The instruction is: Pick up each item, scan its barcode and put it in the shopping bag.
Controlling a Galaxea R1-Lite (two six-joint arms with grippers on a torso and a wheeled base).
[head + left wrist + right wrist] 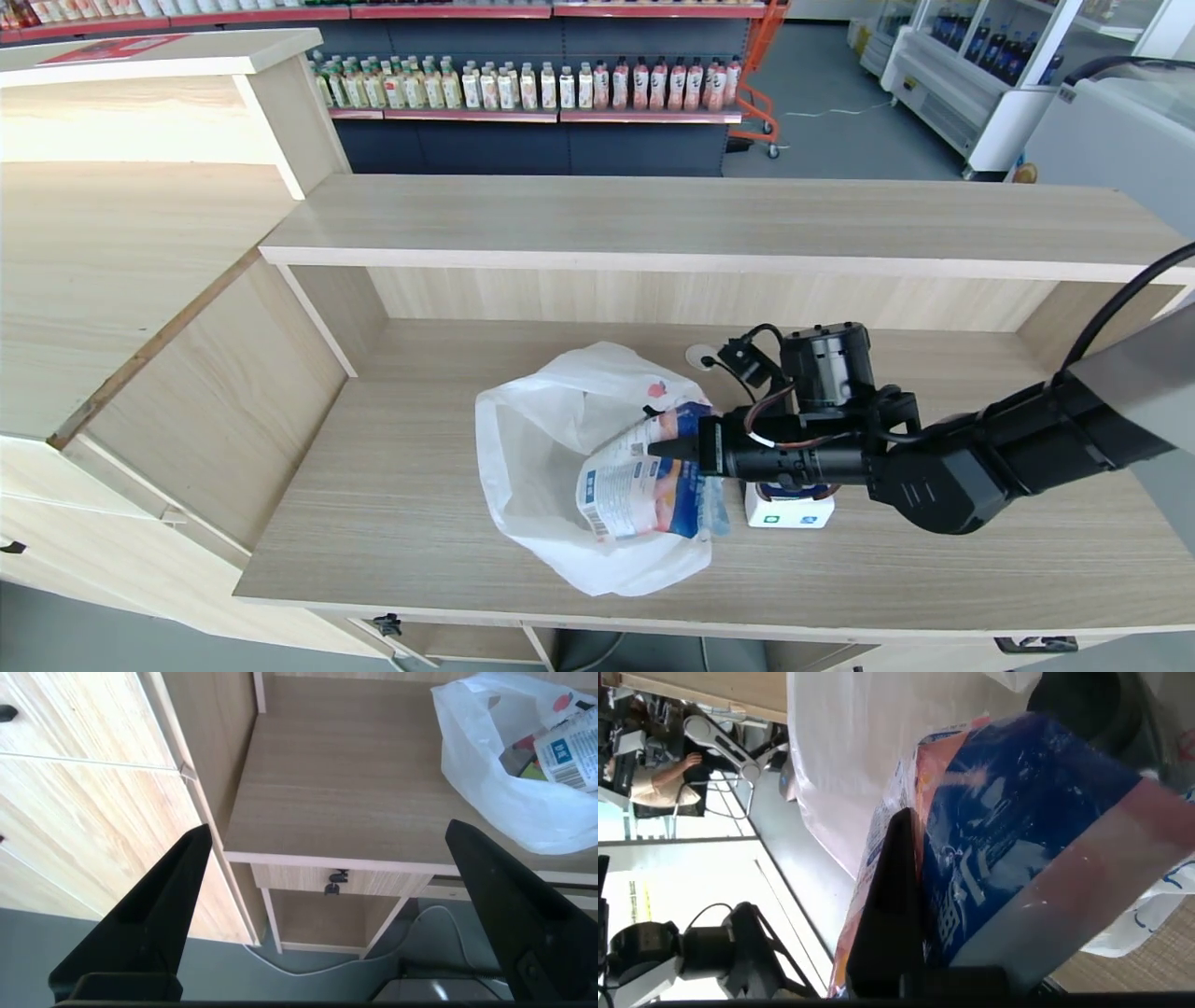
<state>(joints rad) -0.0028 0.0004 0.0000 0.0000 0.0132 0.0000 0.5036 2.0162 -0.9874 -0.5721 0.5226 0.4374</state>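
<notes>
While right gripper (668,448) holds packet (635,493) at shopping bag (527,448), scanner (789,510) beside

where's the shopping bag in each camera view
Head view: shopping bag lies on the counter, mouth toward the right gripper.
Left wrist view: shopping bag sits on the counter near its front edge.
Right wrist view: its white plastic shows behind the gripped packet.
Shared landmark: the blue-and-white packet at the bag's mouth.

We are holding our right arm extended toward our left, its hand (670,448) pinching a packet (635,490); we are holding our left hand (329,835) raised, fingers (163,910) spread wide.
</notes>
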